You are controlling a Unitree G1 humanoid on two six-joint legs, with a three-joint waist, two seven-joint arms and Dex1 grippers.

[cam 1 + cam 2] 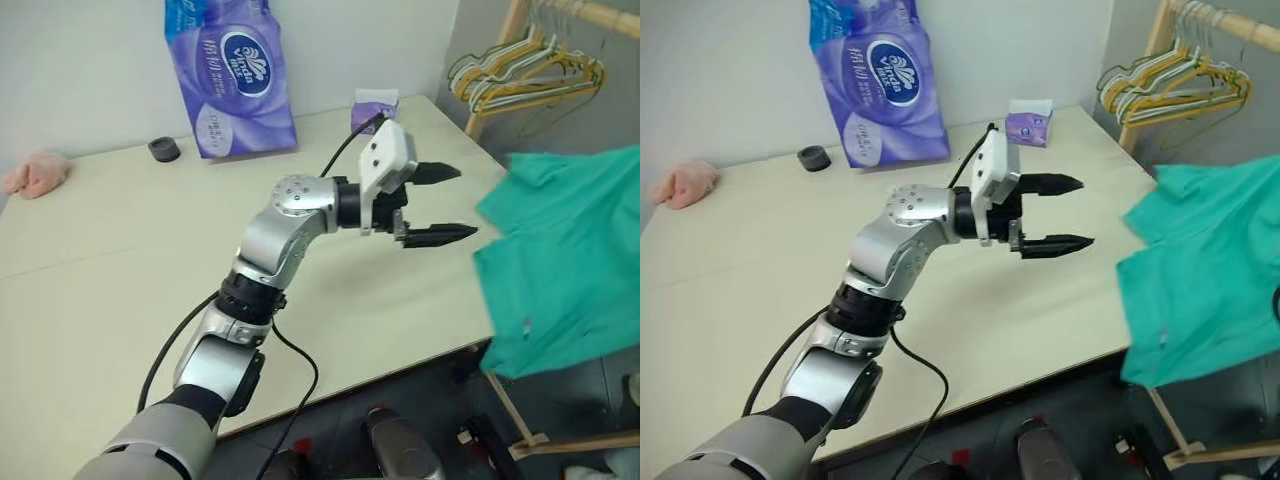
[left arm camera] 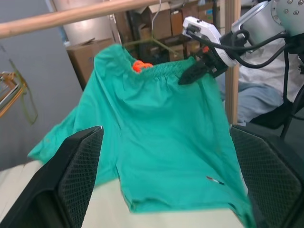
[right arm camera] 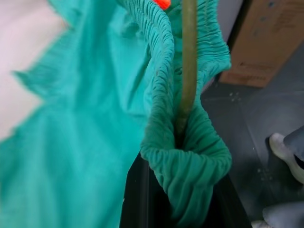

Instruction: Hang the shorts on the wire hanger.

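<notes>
Off the table's (image 1: 120, 230) right edge, your right gripper (image 2: 197, 71) pinches the shorts (image 2: 161, 137) by their waistband with the wire hanger (image 3: 187, 61) already threaded inside, the left gripper (image 1: 440, 205) spread empty nearby, so only settling them remains.

1. Left arm (image 1: 285, 225) stretched out over the table, silver links bent at the elbow, wrist turned so the left gripper (image 1: 440, 204) points level toward the robot's right.
2. Two black fingers (image 1: 437, 236) spread wide apart — nothing between them.
3. Right gripper (image 2: 197, 71) raised high at the robot's right, white housing above dark fingers.
4. Clamped on the gathered waistband of the shorts (image 2: 161, 128) — the wire hanger (image 3: 187, 66) running down into the same fold.
</notes>
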